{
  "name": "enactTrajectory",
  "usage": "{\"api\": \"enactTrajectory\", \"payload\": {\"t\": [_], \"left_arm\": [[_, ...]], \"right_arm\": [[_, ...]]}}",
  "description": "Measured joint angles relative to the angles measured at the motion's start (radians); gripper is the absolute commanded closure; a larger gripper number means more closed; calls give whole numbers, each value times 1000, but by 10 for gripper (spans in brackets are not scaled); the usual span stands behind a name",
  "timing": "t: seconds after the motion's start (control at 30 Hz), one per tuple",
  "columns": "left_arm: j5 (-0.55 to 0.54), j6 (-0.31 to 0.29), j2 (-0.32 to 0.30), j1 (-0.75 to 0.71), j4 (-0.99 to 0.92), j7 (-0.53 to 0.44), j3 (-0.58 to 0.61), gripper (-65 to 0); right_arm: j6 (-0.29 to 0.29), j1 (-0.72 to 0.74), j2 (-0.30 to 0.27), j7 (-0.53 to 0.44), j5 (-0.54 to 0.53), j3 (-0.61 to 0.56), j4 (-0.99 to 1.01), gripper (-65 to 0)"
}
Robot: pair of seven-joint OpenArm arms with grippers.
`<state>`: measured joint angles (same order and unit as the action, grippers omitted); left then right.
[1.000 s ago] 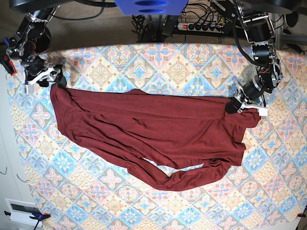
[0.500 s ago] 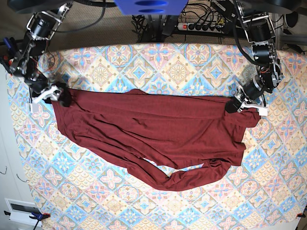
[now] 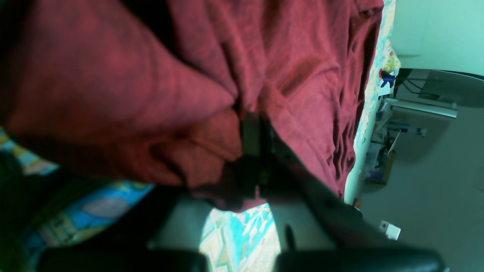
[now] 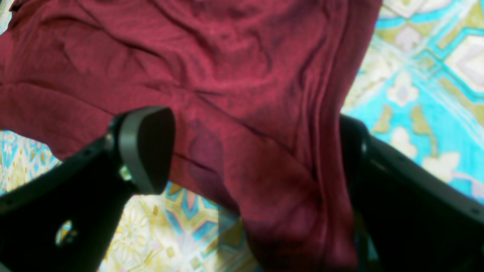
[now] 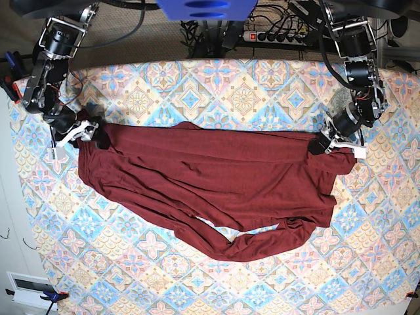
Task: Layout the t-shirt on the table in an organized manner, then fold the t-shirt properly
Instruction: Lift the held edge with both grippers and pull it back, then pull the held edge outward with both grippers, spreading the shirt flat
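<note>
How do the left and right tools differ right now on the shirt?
The left tool is shut, pinching a bunch of the t-shirt; the right tool stands wide open, cloth lying loose between its fingers. In the base view the left tool sits at the shirt's right end, the right tool at its left end. Both are low over the table.

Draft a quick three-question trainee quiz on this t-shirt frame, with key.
1. True or false: the left claw is shut on the t-shirt.
2. The right claw is: A) open with cloth between its fingers, B) clamped on cloth, C) away from the cloth.
3. What lies bunched at the garment's near edge on the table?

Key: 1 true; 2 A; 3 a sleeve.
</note>
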<state>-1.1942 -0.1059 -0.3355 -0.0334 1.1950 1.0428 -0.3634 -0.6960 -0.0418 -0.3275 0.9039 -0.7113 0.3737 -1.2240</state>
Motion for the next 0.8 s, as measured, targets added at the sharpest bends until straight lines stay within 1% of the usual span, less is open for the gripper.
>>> {"api": "enactTrajectory", "payload": {"t": [0.03, 0.1, 0.23, 0.4, 0.57, 0.6, 0.67, 0.7, 0.77, 0.8], "left_arm": [[0, 0, 0, 1, 0, 8, 0, 0], [5, 0, 0, 2, 0, 17, 0, 0], [4, 1, 0, 3, 0, 17, 0, 0], [5, 0, 0, 2, 0, 19, 0, 0], [8, 0, 0, -2, 0, 20, 0, 0], [9, 5, 0, -11, 14, 21, 0, 0], [31, 15, -3, -53, 71, 24, 21, 0], [25, 14, -6, -69, 108, 35, 31, 0], [34, 14, -23, -109, 186, 59, 48, 0], [19, 11, -34, -121, 217, 56, 47, 0]], "right_arm": [[0, 0, -2, -2, 11, -9, 0, -551], [-7, 4, -2, -2, 66, -18, -3, -506], [-6, 8, -2, -10, 137, -18, -5, -365], [-3, 8, -2, -14, 183, -17, -6, -220], [0, 7, -2, -6, 185, -16, -5, -11], [0, 5, -2, -5, 183, -14, -5, 0], [0, -11, 1, -6, 180, 7, -13, -4], [-3, -24, 4, -6, 179, 18, -23, -3], [-8, -53, 8, -6, 136, 35, -38, -2], [-8, -67, 8, -3, 120, 42, -45, -2]]}}
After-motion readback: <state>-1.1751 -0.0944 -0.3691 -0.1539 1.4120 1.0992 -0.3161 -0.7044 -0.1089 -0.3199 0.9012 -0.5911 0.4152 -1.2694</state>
